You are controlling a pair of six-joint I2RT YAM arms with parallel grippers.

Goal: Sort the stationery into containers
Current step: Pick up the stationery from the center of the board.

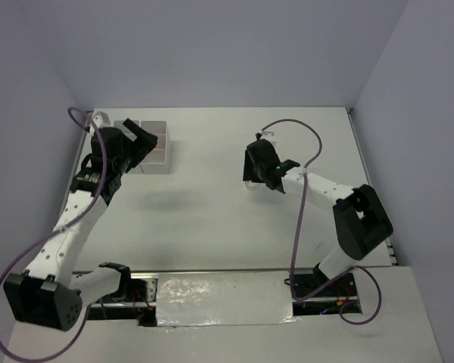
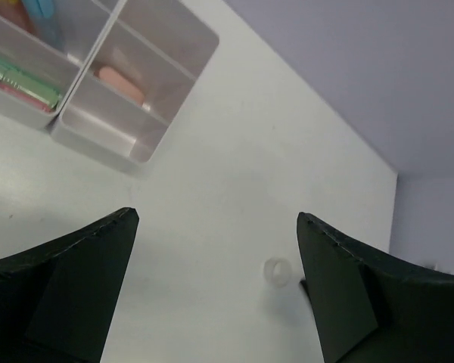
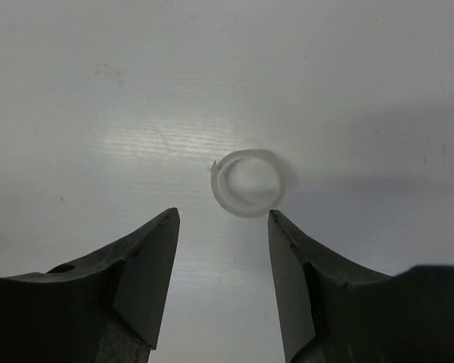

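The white divided box [image 1: 161,168] stands at the far left of the table. In the left wrist view, the box [image 2: 106,145] holds a pink eraser [image 2: 121,85], green and pink items [image 2: 23,82] and a blue item [image 2: 39,7]. My left gripper [image 1: 145,140] hovers by the box, open and empty [image 2: 217,218]. A clear tape ring [image 3: 250,181] lies on the table just ahead of my right gripper [image 3: 223,214], which is open and low over the table. The ring also shows small in the left wrist view [image 2: 277,272]. My right gripper [image 1: 255,171] is at mid-table.
The table is white with grey walls behind and at both sides. A strip of crinkled foil tape [image 1: 219,299] runs along the near edge between the arm bases. Purple cables [image 1: 299,219] hang from both arms.
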